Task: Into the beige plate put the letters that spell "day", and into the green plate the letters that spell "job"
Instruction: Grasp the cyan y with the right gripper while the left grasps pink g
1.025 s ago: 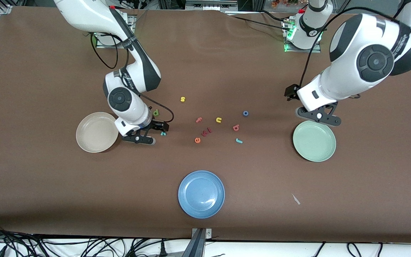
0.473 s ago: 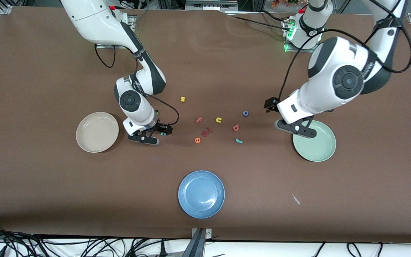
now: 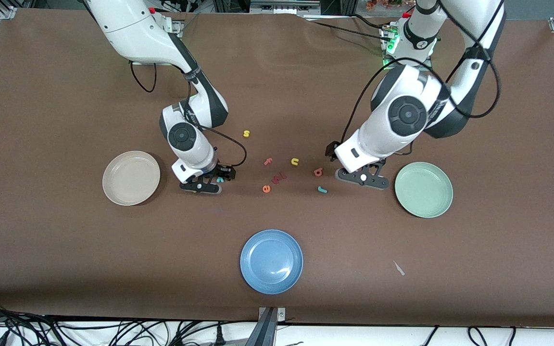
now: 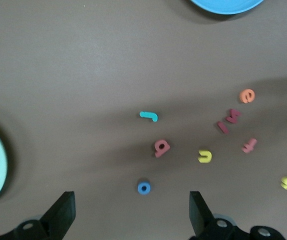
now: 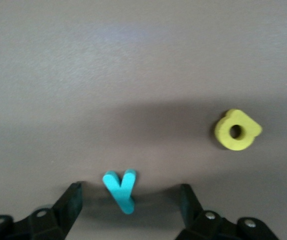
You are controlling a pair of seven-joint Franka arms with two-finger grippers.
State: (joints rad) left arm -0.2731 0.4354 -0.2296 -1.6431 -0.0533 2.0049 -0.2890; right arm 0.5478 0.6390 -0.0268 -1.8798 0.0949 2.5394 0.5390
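Teal y [image 5: 120, 189] sits between your right gripper's [image 5: 128, 200] parted fingers, not pinched; your left gripper [image 4: 131, 212] hangs spread wide above the blue o [image 4: 143, 188].

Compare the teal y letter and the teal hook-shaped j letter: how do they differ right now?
The teal y letter lies between the open fingers of the right gripper, toward the right arm's end of the table; the teal hook-shaped j letter lies in the open with no gripper around it, nearer the left gripper. The y is a forked shape, the j a single hooked stroke. Both are small, teal and flat on the brown table.
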